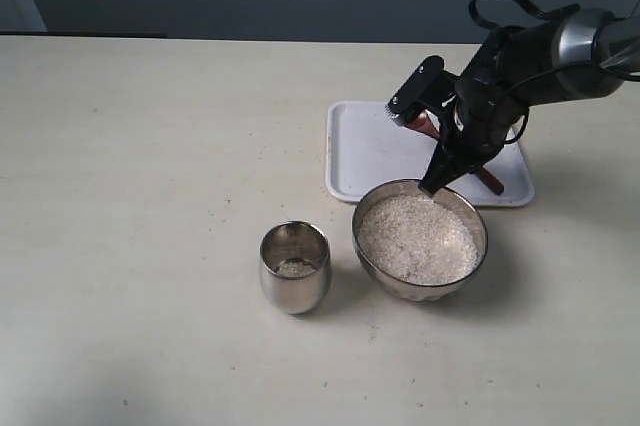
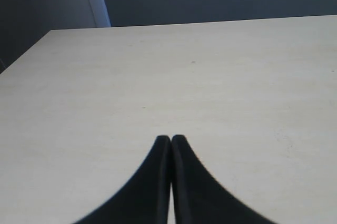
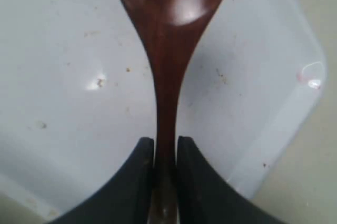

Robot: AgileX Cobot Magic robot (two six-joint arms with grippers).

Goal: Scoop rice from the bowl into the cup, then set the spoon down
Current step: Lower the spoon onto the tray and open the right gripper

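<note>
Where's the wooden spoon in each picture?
Exterior view: spoon at right, in the right gripper, over the white tray.
Left wrist view: not in it.
Right wrist view: centre, pinched between the fingers.
Shared landmark: the white tray.

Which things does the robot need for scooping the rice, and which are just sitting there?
For the job: rice, bowl, cup, spoon, right gripper holding the spoon.
Just there: white tray, table, left gripper, shut on nothing.
</note>
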